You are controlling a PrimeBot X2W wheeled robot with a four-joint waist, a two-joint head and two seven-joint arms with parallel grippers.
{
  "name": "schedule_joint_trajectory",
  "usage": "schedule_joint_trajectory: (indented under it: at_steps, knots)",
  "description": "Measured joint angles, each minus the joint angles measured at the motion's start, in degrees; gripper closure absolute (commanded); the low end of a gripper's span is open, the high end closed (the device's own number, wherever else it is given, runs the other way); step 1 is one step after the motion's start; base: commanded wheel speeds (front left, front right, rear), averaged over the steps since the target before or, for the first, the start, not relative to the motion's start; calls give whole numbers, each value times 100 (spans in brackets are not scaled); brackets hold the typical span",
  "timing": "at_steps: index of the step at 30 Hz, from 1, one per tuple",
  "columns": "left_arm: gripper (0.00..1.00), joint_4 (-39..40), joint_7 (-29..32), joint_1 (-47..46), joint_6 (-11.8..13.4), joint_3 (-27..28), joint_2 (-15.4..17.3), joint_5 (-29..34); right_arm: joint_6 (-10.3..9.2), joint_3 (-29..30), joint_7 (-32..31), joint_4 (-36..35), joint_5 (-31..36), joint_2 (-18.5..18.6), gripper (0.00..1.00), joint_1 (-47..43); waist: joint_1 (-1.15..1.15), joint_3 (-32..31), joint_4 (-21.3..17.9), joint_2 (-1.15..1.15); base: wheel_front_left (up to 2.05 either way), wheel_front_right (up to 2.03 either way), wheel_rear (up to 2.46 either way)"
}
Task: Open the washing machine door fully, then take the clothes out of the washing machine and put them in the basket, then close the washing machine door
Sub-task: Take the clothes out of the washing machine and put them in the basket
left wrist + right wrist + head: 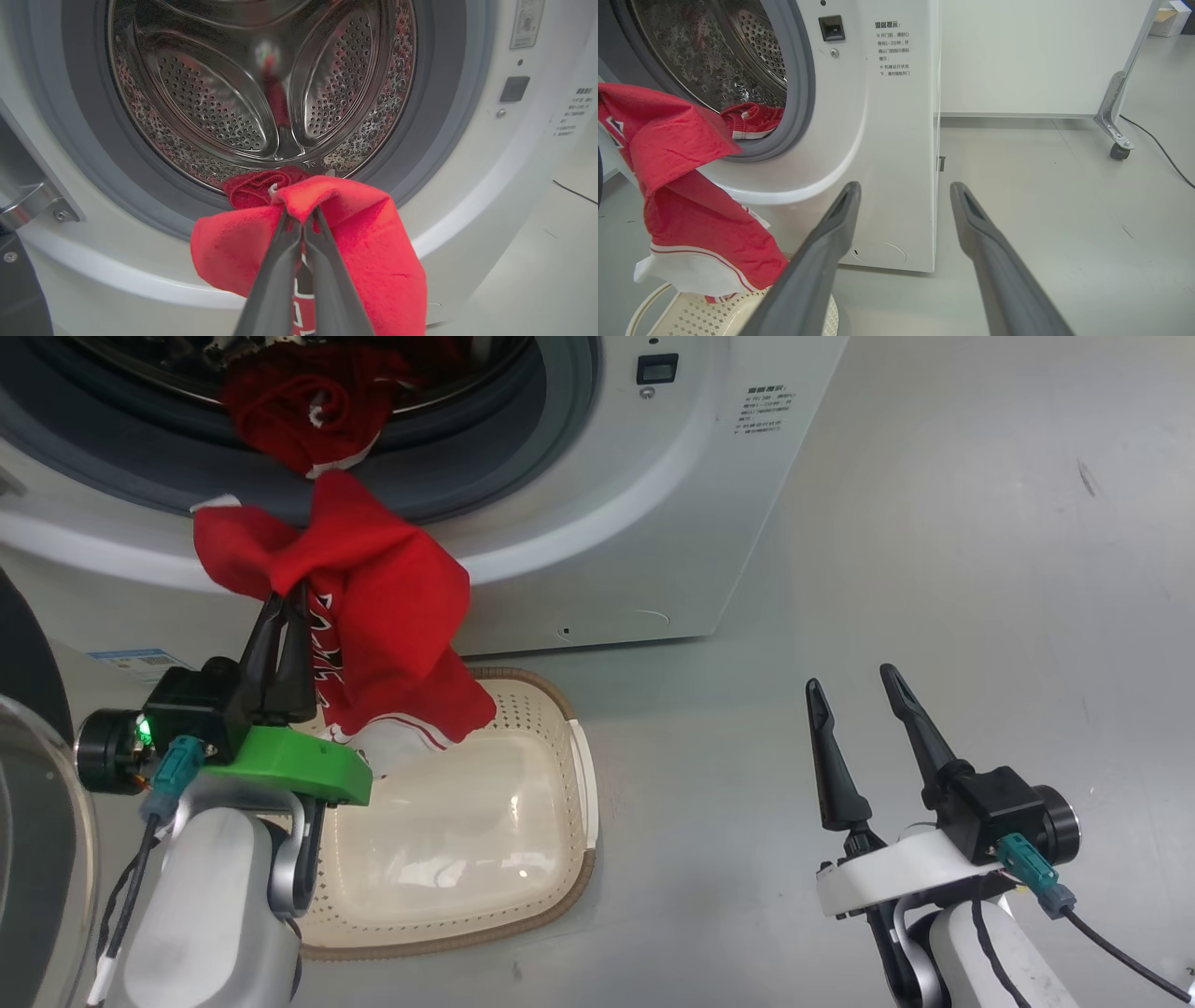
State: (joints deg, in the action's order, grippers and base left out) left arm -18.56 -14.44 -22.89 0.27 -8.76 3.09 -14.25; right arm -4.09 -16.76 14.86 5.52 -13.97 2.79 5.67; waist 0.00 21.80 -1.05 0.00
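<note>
clothes [392, 607] in tightly closed left gripper [286, 597], above basket [584, 784] in head view; right gripper [849, 676] spread, empty

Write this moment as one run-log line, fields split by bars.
step: unloading | left tool: shut on red garment, hanging above basket | right tool: open, empty | drum: second red garment inside | door: open

grey floor [1064, 210] | white partition [1017, 56] on caster [1117, 151] | black cable [1160, 148] on floor
</note>
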Motion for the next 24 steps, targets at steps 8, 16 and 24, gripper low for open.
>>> schedule_joint_trajectory:
  at_steps: [8,16,24]
  knots:
    - [100,779,-1,500,53,-75,-2,175,46,22,0,-29,1,-2,0,-141,0,-272,136,0,0,0,0]
    - [100,767,0,1353,45,-326,-1,231,52,-70,0,-73,-4,-3,0,-180,0,-377,128,0,0,0,0]
    - [100,264,0,1864,-14,-651,-3,221,51,-116,0,-177,-52,-1,0,-188,0,-358,-50,0,0,0,0]
